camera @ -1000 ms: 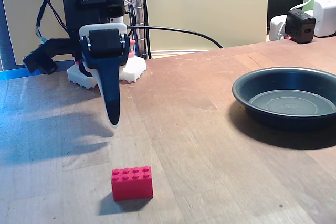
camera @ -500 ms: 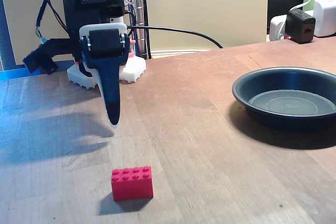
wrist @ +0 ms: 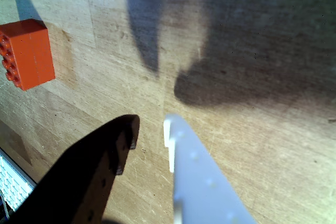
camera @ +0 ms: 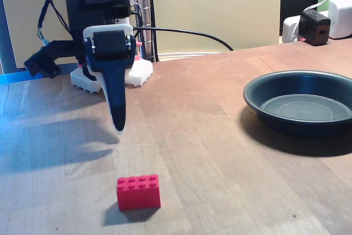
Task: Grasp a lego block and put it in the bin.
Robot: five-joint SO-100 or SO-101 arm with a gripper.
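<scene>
While I watch the fixed view, the gripper [camera: 117, 127] hangs tip-down above the wooden table [camera: 220, 136], in front of the white robot base [camera: 140, 72], clear of the surface, throwing a shadow on the wood to the left. From this side the fingers overlap, so I can't read the gap there. In the wrist view the gripper [wrist: 149, 132] has its dark finger [wrist: 113, 145] and white finger [wrist: 194, 166] parted by a narrow slot with bare wood showing between the tips: slightly open, nothing held. Lego block [camera: 138, 191]: red 2x4 brick, studs up, flat on the table nearer the camera than the gripper tip and a touch to its right in the fixed view, apart from it. In the wrist view the lego block [wrist: 26, 53] sits at the upper left, well off the line of the fingers, not touching either. Bin [camera: 258, 94]: round dark metal pan with flared rim, upright on the table far right of the gripper in the fixed view, well apart from the brick. Behind the bin, black and white power adapters [camera: 314, 26] sit at the table's back edge.
</scene>
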